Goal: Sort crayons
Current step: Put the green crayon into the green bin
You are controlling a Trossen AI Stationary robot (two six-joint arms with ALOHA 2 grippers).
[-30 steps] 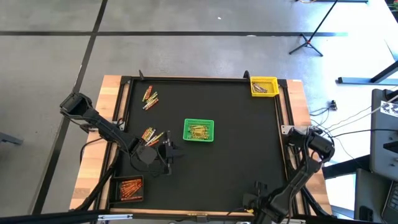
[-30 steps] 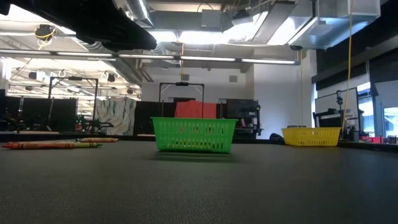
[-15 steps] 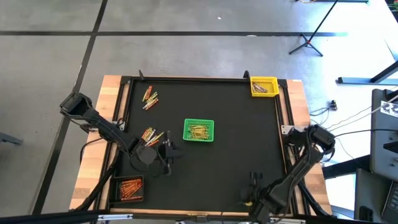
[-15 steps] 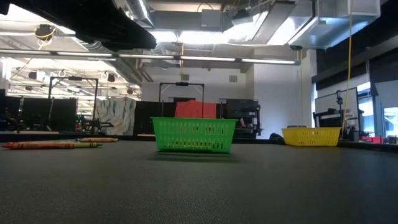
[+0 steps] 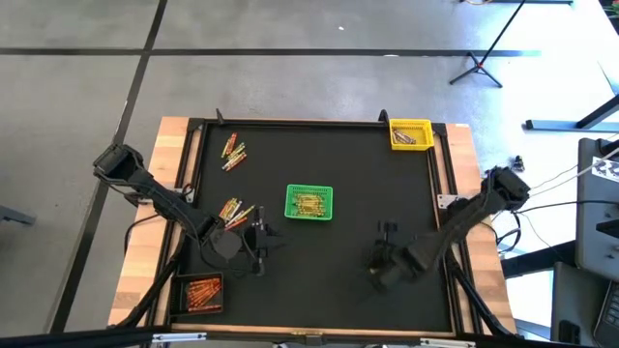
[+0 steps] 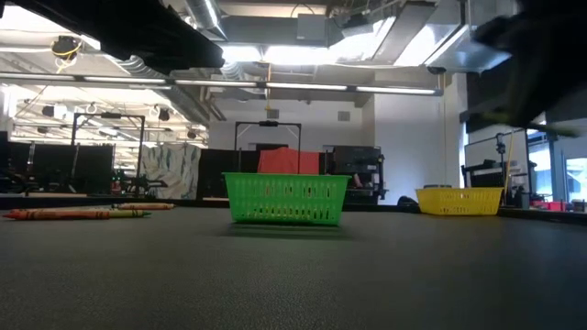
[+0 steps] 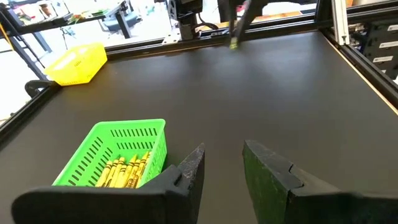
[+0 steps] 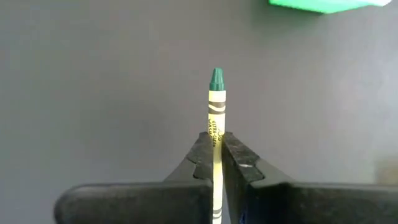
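Note:
My right gripper (image 8: 216, 144) is shut on a green crayon (image 8: 216, 99) and hangs above the mat's right half (image 5: 386, 232), right of the green basket (image 5: 309, 202). That basket holds yellow crayons (image 7: 127, 171). My left gripper (image 7: 221, 168) stands open and empty just left of it (image 5: 261, 238). Loose crayons lie flat on the mat in two heaps, one (image 5: 235, 210) next to my left gripper and one (image 5: 233, 152) at the far left. The yellow basket (image 5: 410, 134) stands in the far right corner. My right gripper pinches the green crayon's paper-wrapped shaft (image 8: 216, 126) between its two fingers. The crayon lies along the fingers, and its green tip (image 8: 216, 78) sticks out past the fingertips. The fingers slant steeply down, and the crayon is clear of the mat.
A black basket (image 5: 203, 293) with orange crayons sits at the near left corner. The mat is bounded by a raised black frame (image 5: 443, 184). Bare mat lies between the green basket and the yellow one, and along the near edge.
My right gripper has risen from the mat near the table's near edge and swung toward the far edge and the green basket, turning as it went and carrying the green crayon clear of the mat. My left arm has kept still.

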